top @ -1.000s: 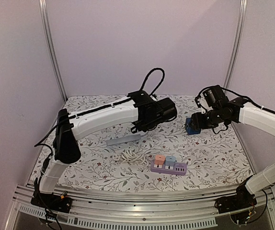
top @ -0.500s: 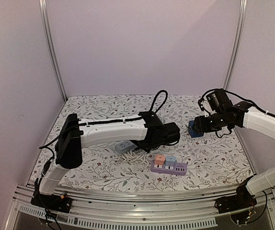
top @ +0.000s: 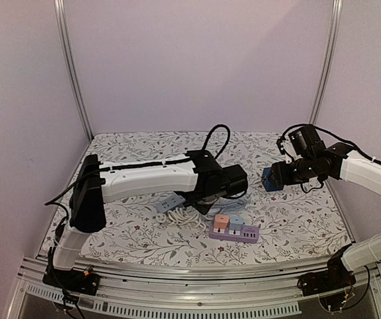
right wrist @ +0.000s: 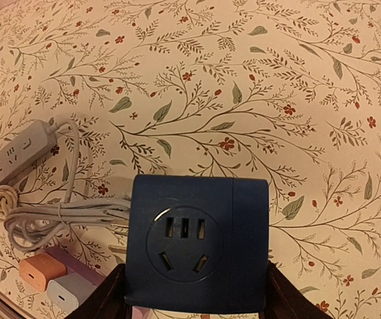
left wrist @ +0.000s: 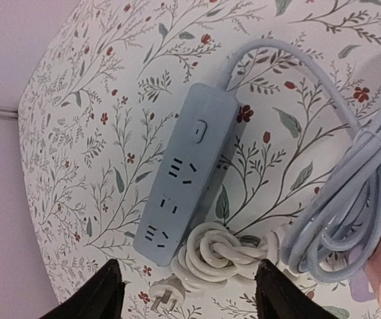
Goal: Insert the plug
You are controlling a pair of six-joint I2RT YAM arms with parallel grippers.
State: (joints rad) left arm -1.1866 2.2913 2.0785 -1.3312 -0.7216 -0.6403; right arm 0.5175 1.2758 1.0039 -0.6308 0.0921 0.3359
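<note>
Counted on the floral cloth: two power strips, two adapter blocks, one white plug, one socket cube, two cable bundles.

Nearest the bases, a purple power strip is seen lying flat, with a pink adapter and a pale blue adapter seated side by side in it.

Just behind it and to the left, a coiled white cord is seen. The white plug lies loose on the cloth, unplugged, at the near end of a pale blue power strip. The coil touches that end of the strip. A bundled pale blue cable lies beside the strip, on the side towards the purple one.

The left gripper is held above the cord and plug. Its fingers are spread wide, and nothing is gripped.

Farther back on the right, a dark blue socket cube is pinched between the fingers of the right gripper. It is held off the cloth, socket face towards the wrist camera.

Against the frame one second ago, the left arm has been lowered and brought nearer, from above the cloth's middle to just over the cord. Over the last half second it has shifted a little. The cube has been kept clamped throughout, with only a slight drift to the right.
</note>
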